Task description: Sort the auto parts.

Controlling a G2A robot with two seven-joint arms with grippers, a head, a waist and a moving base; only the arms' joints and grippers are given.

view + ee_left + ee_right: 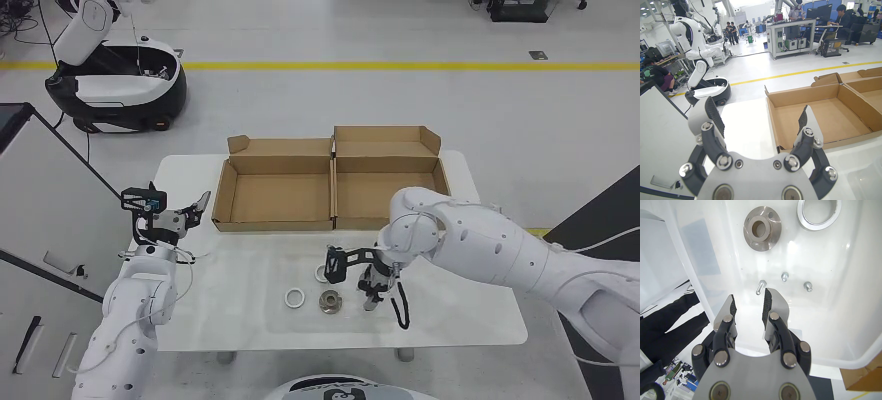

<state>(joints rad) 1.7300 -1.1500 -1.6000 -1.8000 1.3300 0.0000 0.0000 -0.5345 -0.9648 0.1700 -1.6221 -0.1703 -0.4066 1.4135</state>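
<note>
On the white table lie a steel flange, a metal ring beside it, and a second ring further left. Three small bolts lie close together: one just beyond my right gripper's fingertips, the others a little off to the side. My right gripper hangs low over the table, open, with nothing between its fingers. My left gripper is held above the table's left end, open and empty, facing the left box.
Two open, empty cardboard boxes stand side by side at the back of the table, the left box and the right box. The table's front edge runs just in front of the parts. A mobile robot base stands on the floor beyond the left corner.
</note>
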